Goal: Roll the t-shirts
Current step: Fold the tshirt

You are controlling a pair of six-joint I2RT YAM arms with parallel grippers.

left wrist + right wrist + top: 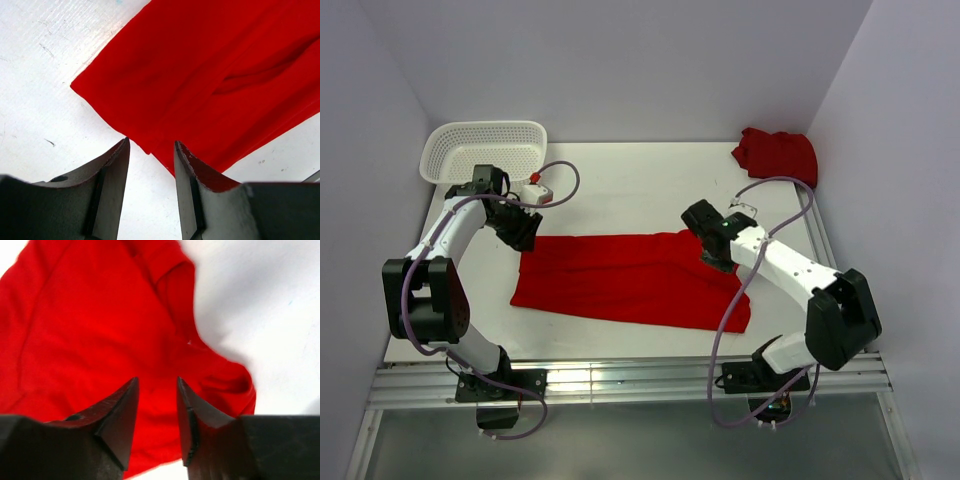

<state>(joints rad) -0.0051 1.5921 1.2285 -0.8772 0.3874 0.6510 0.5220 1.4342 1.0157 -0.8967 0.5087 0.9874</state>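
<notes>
A flat t-shirt (630,280), bright red, lies in the middle of the white table (630,190). It is folded into a long strip that goes from left to right.

The left gripper (151,145) is at the left end of the strip, by its far corner. Its two fingers are partly apart and hold nothing. Between them you can see bare table and the edge of the red cloth.

The right gripper (157,382) is over the right end of the same shirt. Its fingers are apart too. Red cloth lies under the gap, and nothing is pinched between them.

A bunched t-shirt (775,155), also red, sits in a heap in the far right corner of the table. A white basket (485,150) stands in the far left corner, well apart from that heap.
</notes>
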